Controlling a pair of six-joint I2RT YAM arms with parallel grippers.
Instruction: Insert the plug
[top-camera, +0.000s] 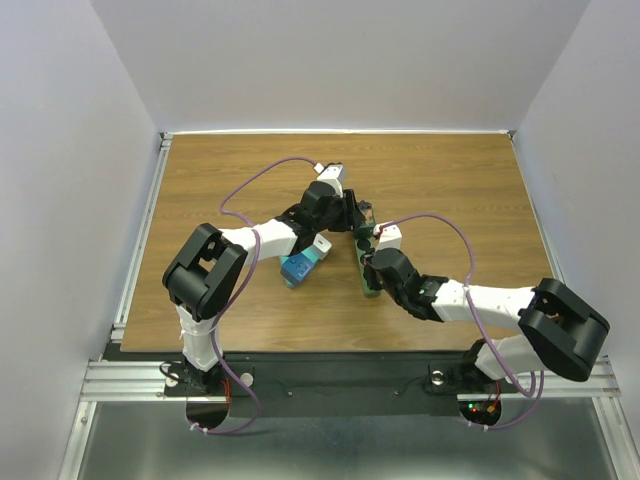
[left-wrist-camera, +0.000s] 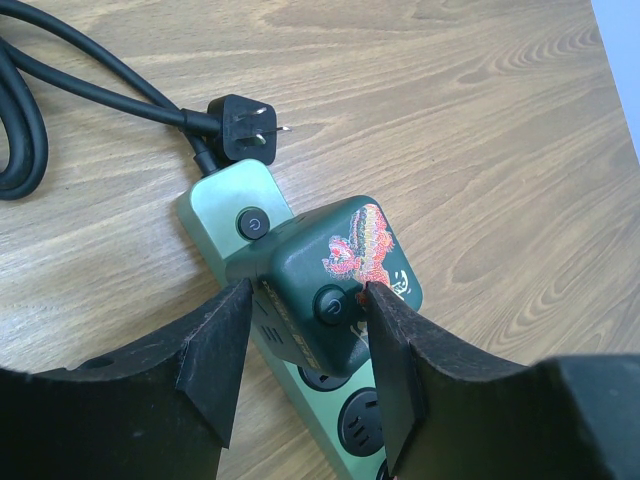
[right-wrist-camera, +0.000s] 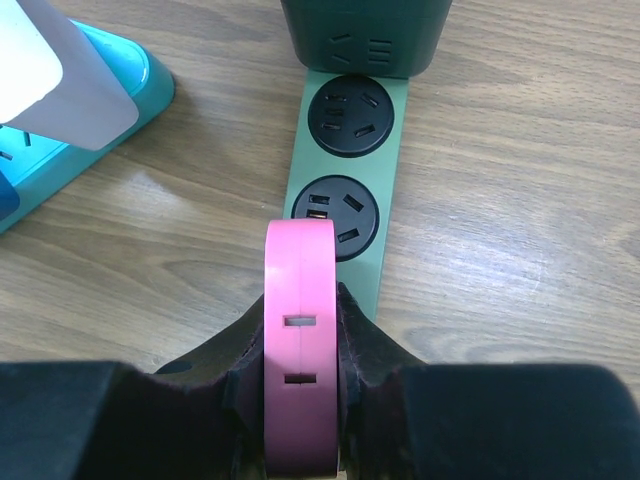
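Power strip (left-wrist-camera: 215, 197) pale green; adapter (left-wrist-camera: 330, 258) dark green, red-gold dragon print; plug (right-wrist-camera: 300, 300) pink; table (left-wrist-camera: 450, 120) wood-grain brown.

Power symbols: strip button (left-wrist-camera: 252, 223), adapter button (left-wrist-camera: 331, 305).

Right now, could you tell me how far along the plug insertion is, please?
Done: the right pincer is shut on the pink plug, and the left pincer is part open at the cube on the strip, apparently to steady it. In hand: the plug hangs by the nearest free socket, not in it. Left: lining it up and pushing it in; its prongs are hidden.
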